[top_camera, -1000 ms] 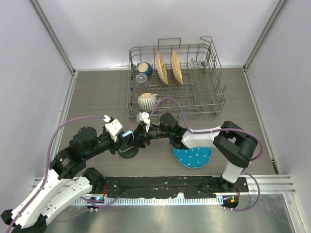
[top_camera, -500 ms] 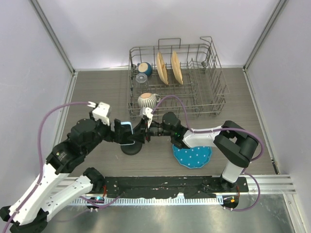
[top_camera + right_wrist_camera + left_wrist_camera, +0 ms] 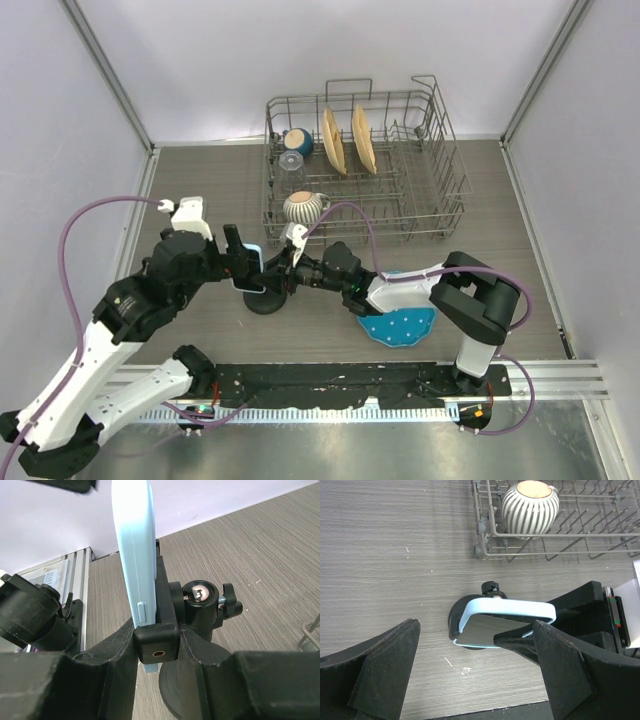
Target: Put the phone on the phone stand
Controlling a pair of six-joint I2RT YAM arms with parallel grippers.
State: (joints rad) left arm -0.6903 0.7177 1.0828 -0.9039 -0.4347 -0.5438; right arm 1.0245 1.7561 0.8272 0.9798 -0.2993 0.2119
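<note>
A: Checking over the desk [image 3: 395, 555]: saw the left hand [image 3: 476, 628] flung wide and drawn back, clear of everything?

B: Saw that. Found the right hand [image 3: 157, 655] clamped narrow on the phone stand [image 3: 200, 611], with the phone [image 3: 135, 545] seated upright in its cradle. Judged placement done, pending release.

Lab test cell: white enclosure walls [image 3: 300, 60]

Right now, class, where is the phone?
In the top view, the phone stands cradled on the phone stand, left of centre, just in front of the dish rack.
</note>
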